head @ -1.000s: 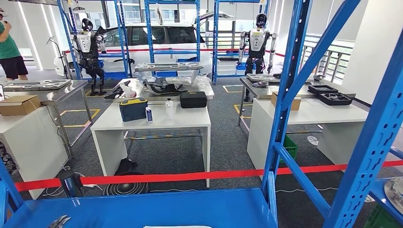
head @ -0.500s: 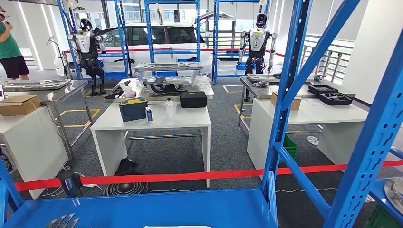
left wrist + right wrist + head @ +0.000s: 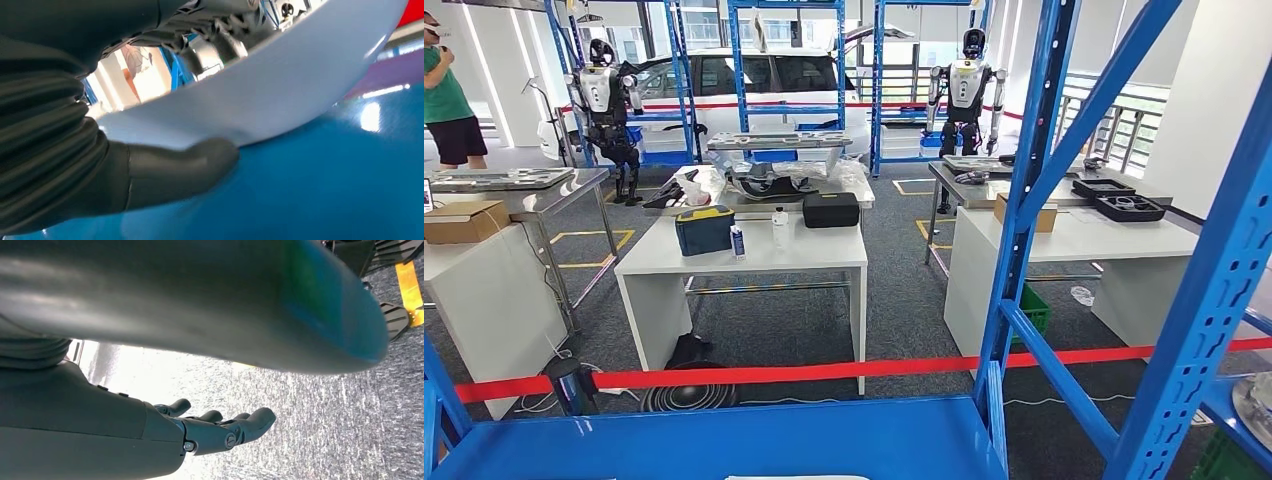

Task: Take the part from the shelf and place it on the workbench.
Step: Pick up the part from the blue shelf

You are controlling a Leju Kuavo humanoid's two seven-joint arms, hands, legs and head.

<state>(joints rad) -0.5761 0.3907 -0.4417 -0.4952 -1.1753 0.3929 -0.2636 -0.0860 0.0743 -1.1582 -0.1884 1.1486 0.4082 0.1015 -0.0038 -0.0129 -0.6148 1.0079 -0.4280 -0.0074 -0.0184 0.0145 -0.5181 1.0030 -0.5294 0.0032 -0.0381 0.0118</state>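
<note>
Left hand (image 3: 125, 170) lies low on the blue shelf (image 3: 724, 440), its thick grey thumb pressed along the lower edge of the pale curved part (image 3: 280, 85) and the darker fingers on the part's other side, so the part is pinched between them where it rests on the shelf surface. From the head view a thin white sliver shows at the near edge of the shelf, about the middle. Right hand (image 3: 215, 430) hangs over grey carpet, fingers apart and gently curled, holding nothing. Beyond the shelf's blue uprights a red tape (image 3: 824, 372) runs left to right. Farther off stands a white counter (image 3: 754, 262) carrying a dark blue case (image 3: 703, 229) and a black case (image 3: 830, 209), with a second white counter (image 3: 1104, 240) to its right.
</note>
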